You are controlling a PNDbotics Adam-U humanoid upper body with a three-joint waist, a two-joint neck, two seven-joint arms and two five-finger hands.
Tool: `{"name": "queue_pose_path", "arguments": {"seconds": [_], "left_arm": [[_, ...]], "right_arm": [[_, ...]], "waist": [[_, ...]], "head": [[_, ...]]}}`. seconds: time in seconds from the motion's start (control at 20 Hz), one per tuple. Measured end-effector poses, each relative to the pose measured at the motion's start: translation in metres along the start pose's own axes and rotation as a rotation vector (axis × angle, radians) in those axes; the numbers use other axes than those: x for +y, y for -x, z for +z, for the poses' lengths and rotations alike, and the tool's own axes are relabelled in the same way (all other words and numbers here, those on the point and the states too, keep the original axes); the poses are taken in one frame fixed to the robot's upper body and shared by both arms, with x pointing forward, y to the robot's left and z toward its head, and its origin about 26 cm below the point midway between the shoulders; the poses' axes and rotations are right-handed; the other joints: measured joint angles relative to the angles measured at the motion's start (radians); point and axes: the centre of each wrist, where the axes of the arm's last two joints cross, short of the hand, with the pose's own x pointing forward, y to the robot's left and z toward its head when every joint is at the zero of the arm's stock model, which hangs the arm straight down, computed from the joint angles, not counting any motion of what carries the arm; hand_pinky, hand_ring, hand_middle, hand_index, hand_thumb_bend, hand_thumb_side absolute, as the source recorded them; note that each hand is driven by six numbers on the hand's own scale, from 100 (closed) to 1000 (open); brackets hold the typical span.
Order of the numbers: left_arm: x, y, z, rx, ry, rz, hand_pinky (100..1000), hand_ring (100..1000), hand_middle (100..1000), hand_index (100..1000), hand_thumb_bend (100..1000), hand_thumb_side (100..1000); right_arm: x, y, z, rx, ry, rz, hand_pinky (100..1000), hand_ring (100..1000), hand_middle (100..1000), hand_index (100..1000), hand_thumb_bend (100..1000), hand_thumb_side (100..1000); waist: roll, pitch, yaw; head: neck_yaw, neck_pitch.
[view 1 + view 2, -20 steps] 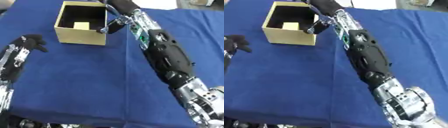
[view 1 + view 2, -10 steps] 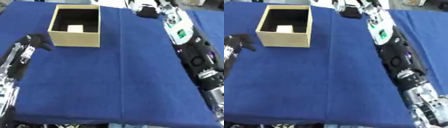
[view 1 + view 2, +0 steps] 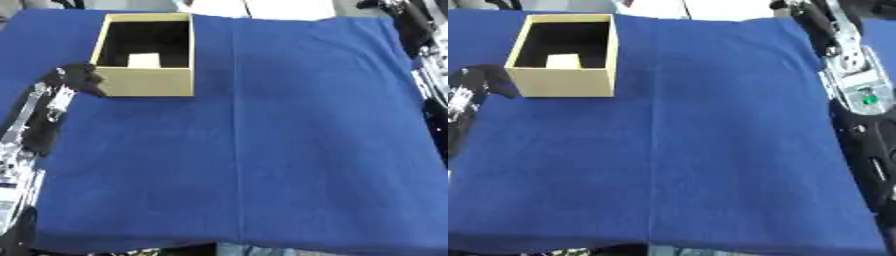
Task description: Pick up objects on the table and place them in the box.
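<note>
box (image 3: 147, 82) holds pale block (image 3: 143, 60); left hand (image 3: 77, 77) open, empty; right hand cropped.

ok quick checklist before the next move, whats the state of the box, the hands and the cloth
1. Box upright, top open: ok.
2. Something in the box: ok, a pale block lies on its floor.
3. Left hand beside the box's left front corner, holding nothing: ok; contact with the box: cannot tell.
4. Right hand at the far right edge of the cloth; fingers: cannot tell.
5. Objects left to pick on the blue cloth: not ok, none visible.
</note>
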Motion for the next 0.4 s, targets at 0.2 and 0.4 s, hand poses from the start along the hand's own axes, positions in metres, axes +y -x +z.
{"name": "queue_pose_path", "arguments": {"seconds": [0.2, 0.4], "left_arm": [[0.001, 0.000, 0.001, 0.002, -0.013, -0.004, 1000, 597, 626, 779, 282, 704], [0.001, 0.001, 0.002, 0.004, -0.022, 0.003, 1000, 597, 627, 779, 282, 703]], "right_arm": [[-0.007, 0.009, 0.024, 0.058, 0.046, -0.091, 702, 740, 620, 690, 100, 727], [-0.009, 0.010, 0.037, 0.073, 0.079, -0.147, 700, 738, 618, 689, 100, 737]], "waist": [[0.006, 0.000, -0.002], [0.009, 0.000, -0.007]], "head": [[0.009, 0.000], [0.012, 0.000]]}}
